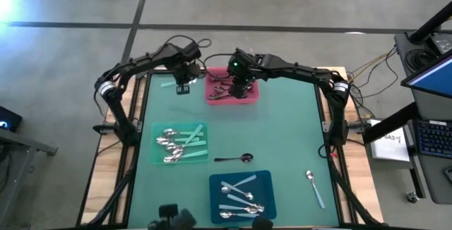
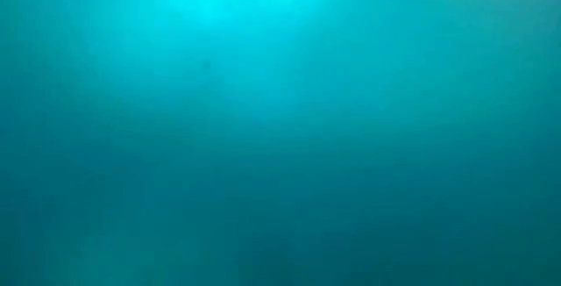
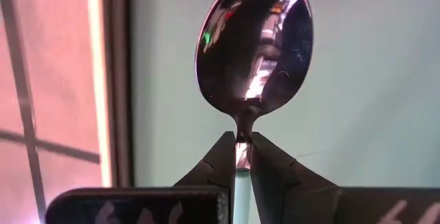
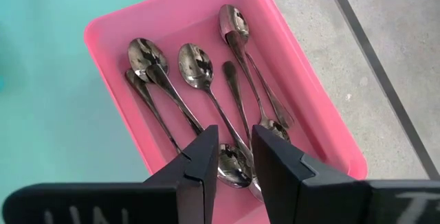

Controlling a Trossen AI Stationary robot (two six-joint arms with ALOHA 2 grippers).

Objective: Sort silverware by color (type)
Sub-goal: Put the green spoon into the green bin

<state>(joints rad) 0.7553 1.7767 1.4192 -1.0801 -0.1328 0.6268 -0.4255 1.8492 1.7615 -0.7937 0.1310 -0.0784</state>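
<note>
So the left gripper [image 3: 237, 157] is pinched tight on a spoon [image 3: 254, 42] right at its neck, long axis running straight out past the fingers, bowl pointing away. Overhead, that gripper [image 1: 183, 87] sits at the far left of the table, just beside the pink tray [image 1: 248, 99]; the spoon itself barely shows there. The right gripper [image 4: 234, 157] hovers over the pink tray [image 4: 113, 28], fingers partly apart, holding nothing, above the plain metal spoons [image 4: 199, 69] lying lengthwise inside. Low view is just a teal blur.

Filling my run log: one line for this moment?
left gripper: shut on mint-green spoon | right gripper: open, empty, over pink tray
</note>
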